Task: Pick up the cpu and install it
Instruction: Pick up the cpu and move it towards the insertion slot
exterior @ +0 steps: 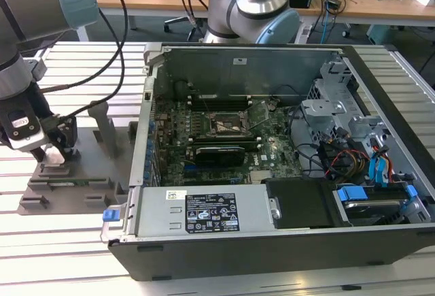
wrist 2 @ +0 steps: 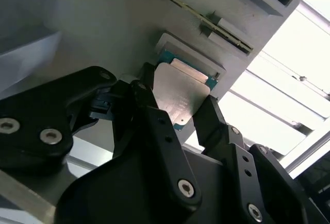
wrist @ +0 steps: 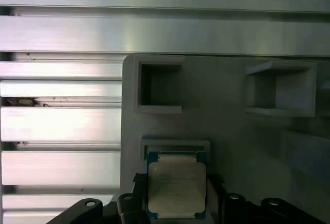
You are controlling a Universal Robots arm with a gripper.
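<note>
The robot arm [exterior: 27,10] reaches down at the exterior view's left. Its gripper [exterior: 56,152] is set low over a grey fixture plate [exterior: 68,182] that lies on the slatted aluminium table [exterior: 75,255], just beside the open computer case [exterior: 380,241].

The cpu [wrist 2: 180,96] lies flat, silver top up, in a shallow framed pocket on that plate. A thin green edge shows around its metal lid. In the second wrist view the two black fingers [wrist 2: 209,118] stand on opposite sides of the chip, drawn in against its edges with no gap to be seen, so the gripper has closed on the cpu. The first wrist view shows the same: the dark fingertips [wrist: 140,183] press in from either flank, and the chip sits just below the pocket's far lip. Beyond it on the plate are two square recesses [wrist: 157,87].

Well apart from the gripper, toward the exterior view's right, the case lies on its side with its panel off. The motherboard [exterior: 272,150] is exposed inside. On it, the dark square socket [exterior: 224,124] sits toward the far wall, with a long black card [exterior: 217,153] just nearer than it. A grey power supply [exterior: 204,211] fills the near left corner of the case. Behind the case stands the base of a second arm [exterior: 251,3].
</note>
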